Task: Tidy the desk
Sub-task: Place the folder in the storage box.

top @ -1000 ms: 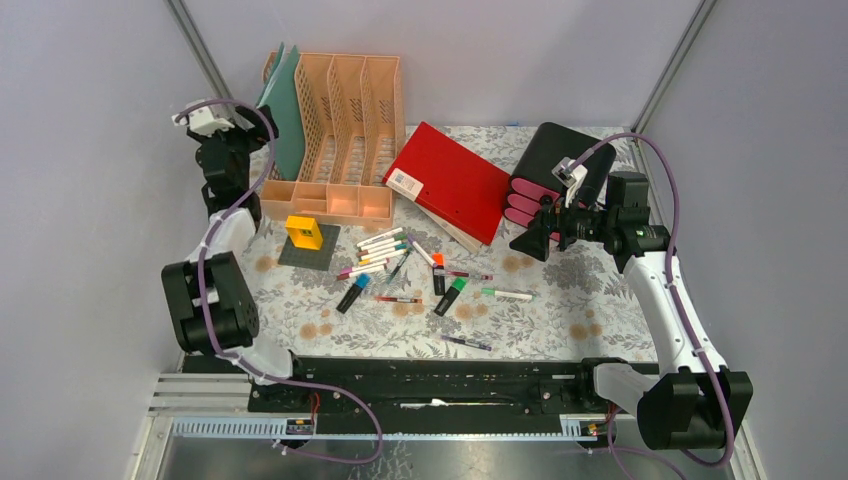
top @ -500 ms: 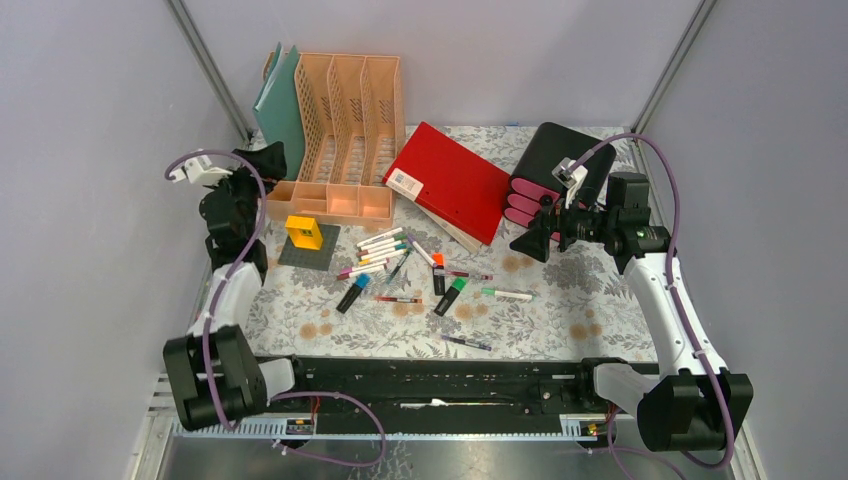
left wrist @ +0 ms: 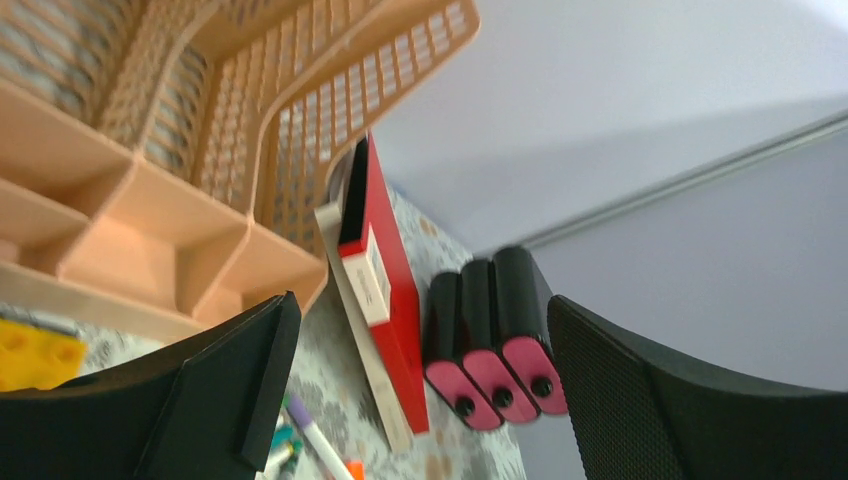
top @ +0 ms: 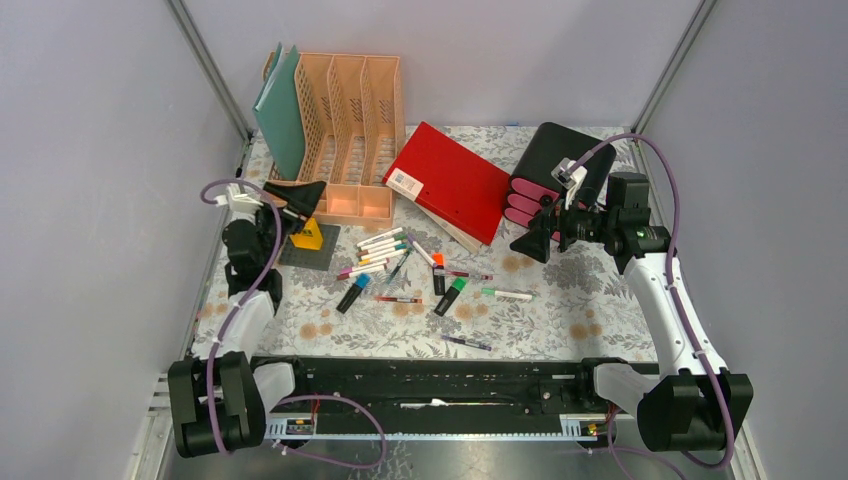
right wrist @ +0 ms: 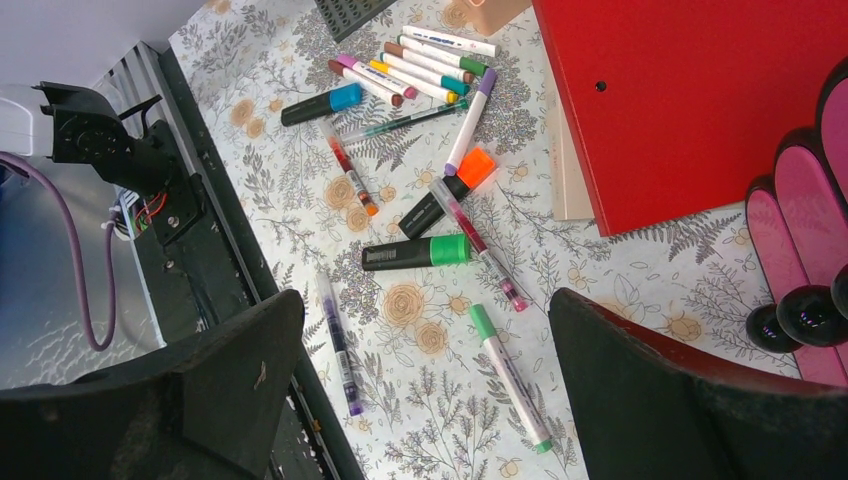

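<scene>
Grey walls (top: 100,150) are boxing in the flowery desk (top: 570,310) in front of me, likely too stiff and heavy to grab, while my left hand (top: 300,196) and right hand (top: 528,243) are hanging spread, empty.

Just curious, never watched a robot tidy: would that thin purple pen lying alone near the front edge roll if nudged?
Probably: the purple pen looks slim and round, flat on the desk, so a sideways push might roll it. It seems light and stiff, though thin enough to slip when gripped.
</scene>
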Controlling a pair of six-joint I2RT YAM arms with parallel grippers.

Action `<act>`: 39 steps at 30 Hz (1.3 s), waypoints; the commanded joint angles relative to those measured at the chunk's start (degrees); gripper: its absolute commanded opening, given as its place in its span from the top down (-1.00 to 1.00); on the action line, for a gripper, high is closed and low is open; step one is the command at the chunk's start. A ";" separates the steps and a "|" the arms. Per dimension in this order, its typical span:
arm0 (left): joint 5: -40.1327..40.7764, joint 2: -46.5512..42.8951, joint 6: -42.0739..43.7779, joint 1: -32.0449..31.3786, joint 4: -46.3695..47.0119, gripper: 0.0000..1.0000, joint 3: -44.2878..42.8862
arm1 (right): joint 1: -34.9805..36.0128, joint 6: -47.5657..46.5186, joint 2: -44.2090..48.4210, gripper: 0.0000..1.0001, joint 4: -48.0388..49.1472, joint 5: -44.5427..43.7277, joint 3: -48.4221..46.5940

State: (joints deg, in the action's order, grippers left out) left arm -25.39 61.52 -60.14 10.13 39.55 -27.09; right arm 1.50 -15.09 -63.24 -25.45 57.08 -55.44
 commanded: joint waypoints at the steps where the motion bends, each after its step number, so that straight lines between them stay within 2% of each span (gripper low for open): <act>1: -3.61 -2.76 -2.10 -3.87 1.28 -0.97 1.52 | 0.08 -1.50 0.67 -0.99 -0.55 1.46 -0.32; 6: -0.48 -2.31 -2.12 -9.76 -0.77 -0.97 4.05 | 0.06 -2.10 0.32 -0.99 -0.88 1.29 -0.39; 11: 10.21 -0.44 -3.03 -20.40 -1.18 -0.97 5.92 | 0.13 -2.31 -0.03 -0.99 -0.96 1.19 -0.37; 14: 15.75 2.25 -3.71 -25.40 0.92 -0.97 6.08 | 0.11 -2.40 -0.23 -0.99 -1.01 1.27 -0.35; 17: 17.42 7.19 -4.34 -28.59 4.41 -0.97 5.13 | 0.06 -2.61 -0.39 -0.99 -1.20 1.26 -0.37; 26: 12.96 22.75 -5.44 -30.64 18.82 -0.96 1.50 | 0.09 -3.01 -0.47 -1.00 -1.54 1.10 -0.56; 31: 12.73 28.66 -3.72 -31.63 19.63 -0.95 -2.00 | 0.08 -3.10 -0.63 -0.99 -1.71 1.19 -0.55; 39: 12.11 38.59 -6.48 -32.37 24.13 -0.77 -7.29 | 0.09 -3.36 -1.00 -0.99 -1.97 1.19 -0.76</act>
State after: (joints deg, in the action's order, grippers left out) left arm -12.64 97.06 -65.78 -21.74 57.56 -31.18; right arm 1.50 -17.39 -63.94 -27.57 57.06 -55.44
